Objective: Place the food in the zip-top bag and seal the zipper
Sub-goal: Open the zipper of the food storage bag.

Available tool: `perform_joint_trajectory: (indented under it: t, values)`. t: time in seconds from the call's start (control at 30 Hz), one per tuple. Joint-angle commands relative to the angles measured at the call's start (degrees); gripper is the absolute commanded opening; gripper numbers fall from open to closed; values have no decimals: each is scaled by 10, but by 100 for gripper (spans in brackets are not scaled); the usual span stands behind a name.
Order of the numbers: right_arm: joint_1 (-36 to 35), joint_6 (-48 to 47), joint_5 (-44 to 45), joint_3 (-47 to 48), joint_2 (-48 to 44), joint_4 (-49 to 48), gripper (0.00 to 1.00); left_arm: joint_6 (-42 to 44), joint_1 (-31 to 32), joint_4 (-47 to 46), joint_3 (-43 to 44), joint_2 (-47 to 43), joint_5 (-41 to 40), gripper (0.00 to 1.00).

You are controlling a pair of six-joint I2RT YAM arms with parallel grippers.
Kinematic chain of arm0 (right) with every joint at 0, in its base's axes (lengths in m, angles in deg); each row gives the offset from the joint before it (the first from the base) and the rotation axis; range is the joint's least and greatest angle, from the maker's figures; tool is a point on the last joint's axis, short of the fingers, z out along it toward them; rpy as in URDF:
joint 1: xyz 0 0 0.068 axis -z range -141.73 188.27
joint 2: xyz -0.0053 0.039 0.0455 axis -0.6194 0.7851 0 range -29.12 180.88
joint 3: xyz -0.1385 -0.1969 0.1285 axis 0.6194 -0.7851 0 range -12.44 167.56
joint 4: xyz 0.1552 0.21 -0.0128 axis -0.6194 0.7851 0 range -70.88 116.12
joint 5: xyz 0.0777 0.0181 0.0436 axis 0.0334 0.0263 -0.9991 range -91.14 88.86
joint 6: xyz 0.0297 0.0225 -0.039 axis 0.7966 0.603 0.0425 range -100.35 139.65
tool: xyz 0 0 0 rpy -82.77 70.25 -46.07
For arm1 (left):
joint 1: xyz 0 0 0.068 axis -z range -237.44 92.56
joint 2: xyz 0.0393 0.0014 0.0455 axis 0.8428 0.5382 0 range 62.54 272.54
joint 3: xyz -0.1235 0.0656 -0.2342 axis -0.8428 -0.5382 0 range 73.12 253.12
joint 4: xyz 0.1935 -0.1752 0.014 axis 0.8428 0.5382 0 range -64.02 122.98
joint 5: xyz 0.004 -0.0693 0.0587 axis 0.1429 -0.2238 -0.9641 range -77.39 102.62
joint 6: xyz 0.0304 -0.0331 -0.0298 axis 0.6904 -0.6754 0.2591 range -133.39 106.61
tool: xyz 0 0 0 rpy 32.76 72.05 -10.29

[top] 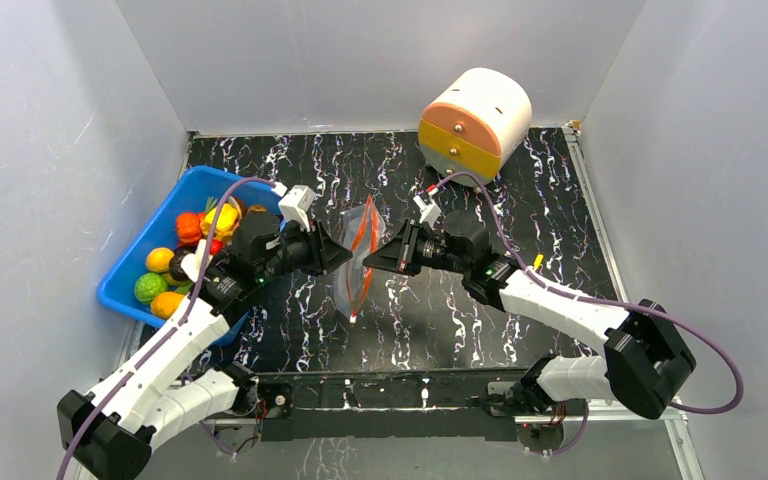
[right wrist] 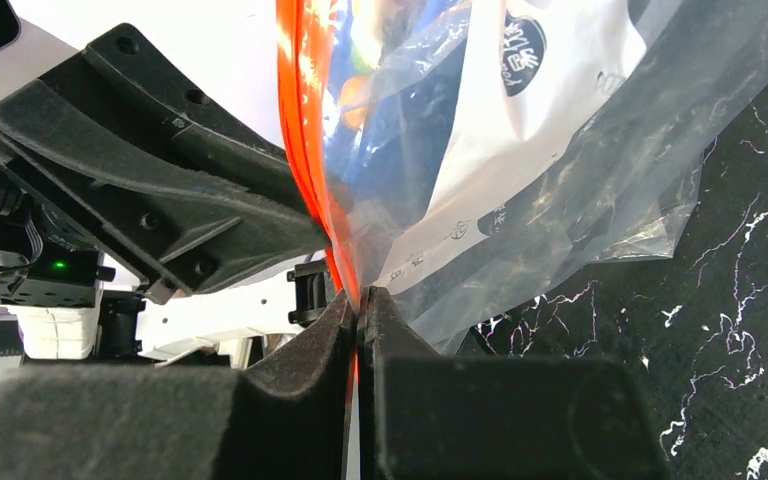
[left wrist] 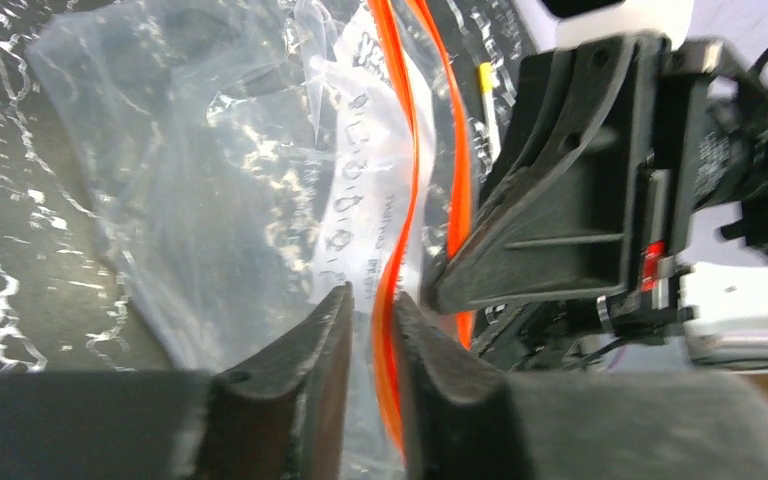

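Observation:
The zip-top bag (top: 353, 275) hangs upright between my two grippers over the middle of the table, clear and crinkly with a white label (right wrist: 545, 110). Its orange-red zipper (top: 362, 235) runs along the top edge. My right gripper (right wrist: 358, 298) is shut on one zipper strip (right wrist: 305, 120). My left gripper (left wrist: 372, 300) straddles the other strip (left wrist: 407, 150) with its jaws narrowly open; the strip touches the right-hand jaw and a slit shows beside the other. The food (top: 188, 250) lies in the blue bin. The bag looks empty.
The blue bin (top: 125, 280) sits at the left edge of the black marbled table, under my left arm. A round cream and orange drawer unit (top: 475, 120) stands at the back right. Grey walls close in three sides.

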Motion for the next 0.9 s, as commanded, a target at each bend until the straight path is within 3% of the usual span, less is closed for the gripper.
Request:
perform_joint_trajectory:
  t: [0.0, 0.13, 0.23, 0.3, 0.43, 0.57, 0.67, 0.8, 0.87]
  values:
    - [-4, 8, -8, 23, 3, -44, 0, 31, -1, -3, -7, -2, -24, 15]
    - [-5, 16, -22, 22, 15, -51, 0, 30, -1, -3, -7, -7, -21, 16]
    - [-5, 23, -28, 22, 20, -63, 0, 27, -1, -8, -8, 2, -9, 34]
    - [-5, 23, -30, 22, 20, -67, 0, 21, -1, -11, -9, 12, -1, 36]
    - [-5, 4, -19, 20, 12, -51, 0, 13, -2, -13, -1, 21, 14, 4]
    - [-5, -17, 7, 14, -2, -13, 0, 17, -1, 4, 17, 6, 11, 0]
    - [-6, -47, 31, 36, -8, 67, 34, 13, -2, 18, 32, -7, 3, 0]
    - [-14, -75, 87, 92, -17, 186, 51, 15, -1, 55, 57, 1, -23, 0]
    - [-18, -83, 120, 118, -18, 228, 55, 17, -1, 58, 58, 6, -24, 0]
